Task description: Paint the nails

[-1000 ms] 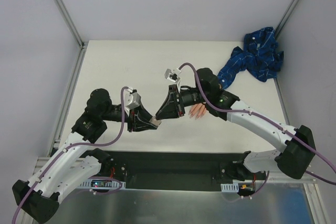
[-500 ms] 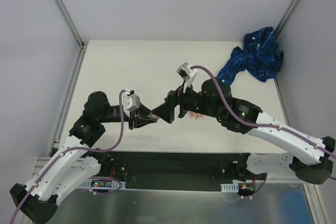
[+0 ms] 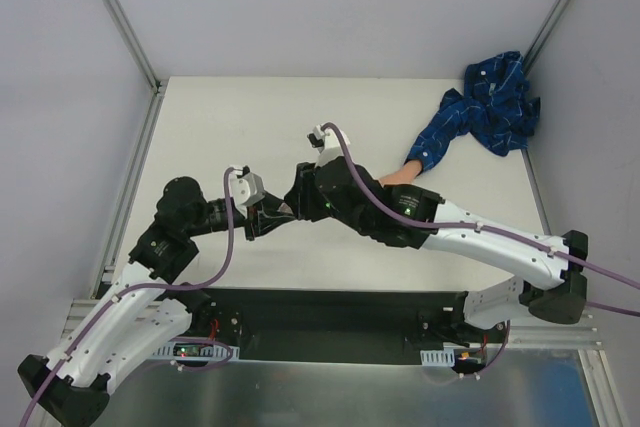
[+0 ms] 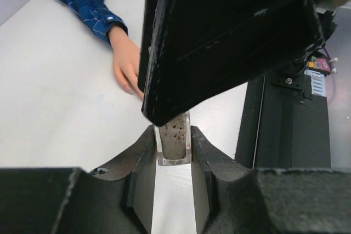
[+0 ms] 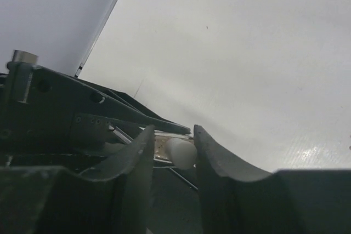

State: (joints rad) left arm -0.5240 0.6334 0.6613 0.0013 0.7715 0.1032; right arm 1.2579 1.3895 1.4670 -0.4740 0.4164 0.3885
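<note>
From above, a flesh-coloured mannequin hand (image 3: 398,176) in a blue patterned sleeve (image 3: 440,137) lies on the white counter (image 3: 230,117). Left of it, the left tool (image 3: 270,217) and right tool (image 3: 297,199) meet tip to tip.

The left wrist view shows the left tool pinching a small clear speckled bottle (image 4: 174,143), with the glossy pinkish nails (image 4: 129,87) beyond it, untouched.

In the right wrist view, the right tool is closing on a white rounded cap (image 5: 181,153).

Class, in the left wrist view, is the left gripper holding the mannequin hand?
No, the left gripper is shut on a small clear bottle, while the mannequin hand lies apart on the white table.
</note>
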